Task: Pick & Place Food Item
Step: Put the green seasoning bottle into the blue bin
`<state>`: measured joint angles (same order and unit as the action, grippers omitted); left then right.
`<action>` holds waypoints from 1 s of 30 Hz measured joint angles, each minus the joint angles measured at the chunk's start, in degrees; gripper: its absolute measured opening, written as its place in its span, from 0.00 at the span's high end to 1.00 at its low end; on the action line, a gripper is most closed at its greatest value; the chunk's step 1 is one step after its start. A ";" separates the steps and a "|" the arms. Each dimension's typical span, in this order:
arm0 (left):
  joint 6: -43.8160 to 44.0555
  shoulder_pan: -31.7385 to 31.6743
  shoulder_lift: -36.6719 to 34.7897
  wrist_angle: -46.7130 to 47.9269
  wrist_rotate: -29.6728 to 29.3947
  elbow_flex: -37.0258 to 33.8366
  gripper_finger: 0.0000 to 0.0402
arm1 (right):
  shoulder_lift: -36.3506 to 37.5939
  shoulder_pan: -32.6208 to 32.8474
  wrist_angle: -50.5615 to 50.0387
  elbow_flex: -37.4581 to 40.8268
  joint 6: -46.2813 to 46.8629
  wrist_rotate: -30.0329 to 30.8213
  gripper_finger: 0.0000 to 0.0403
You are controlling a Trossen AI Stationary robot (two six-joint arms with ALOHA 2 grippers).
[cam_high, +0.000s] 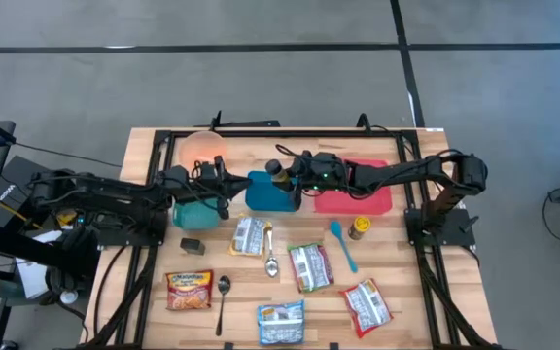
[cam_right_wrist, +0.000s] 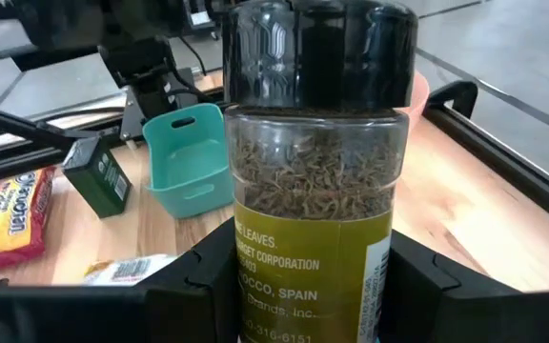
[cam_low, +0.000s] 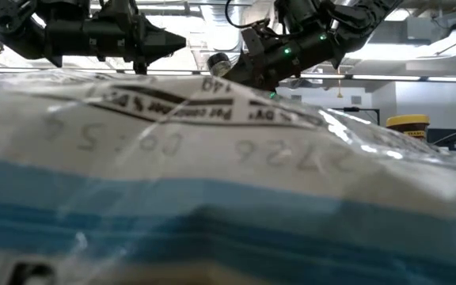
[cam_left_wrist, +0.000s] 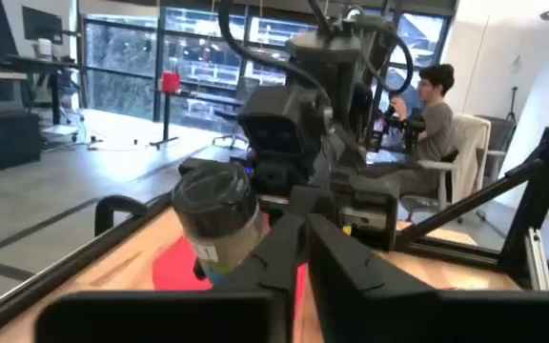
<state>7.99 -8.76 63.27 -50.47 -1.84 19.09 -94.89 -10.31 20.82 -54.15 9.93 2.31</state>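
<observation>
A spice jar (cam_right_wrist: 313,162) with a black lid, dried herbs and a yellow-green label is held in my right gripper (cam_high: 282,175) above the blue bin (cam_high: 268,192). It also shows in the left wrist view (cam_left_wrist: 215,214) and the low view (cam_low: 218,62). My left gripper (cam_high: 227,185) is shut and empty; it hovers at the right side of the teal bin (cam_high: 197,209) and points toward the jar. The red tray (cam_high: 358,197) lies under my right arm. My right gripper pinches the jar's lower body at the label (cam_right_wrist: 255,257) between its two fingers (cam_right_wrist: 203,276), one on each side. The fingers come about level from the table's right and lie across the jar. The jar stands roughly upright, lid up, lifted clear above the blue bin.
A pink bowl (cam_high: 202,146) sits at the far left. Several food packets (cam_high: 309,264), two metal spoons (cam_high: 223,292), a blue spoon (cam_high: 342,243), a yellow-lidded jar (cam_high: 360,227) and a dark box (cam_high: 192,246) lie on the near half. A person (cam_left_wrist: 437,105) sits beyond the table.
</observation>
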 joint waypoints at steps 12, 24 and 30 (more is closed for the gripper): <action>5.57 -0.61 2.32 -1.21 0.18 -0.02 0.44 | 0.00 0.02 2.45 0.00 0.61 -1.27 0.59; 10.32 -4.15 9.29 -2.54 5.03 5.13 0.29 | 0.00 -0.25 5.34 0.02 2.76 -7.79 0.59; 10.32 -4.19 12.97 -2.46 4.85 7.67 0.29 | 0.00 -0.28 5.37 0.02 3.61 -8.73 0.58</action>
<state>18.31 -12.95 76.24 -52.93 3.00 26.76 -94.89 -10.59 26.20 -54.13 13.54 -6.42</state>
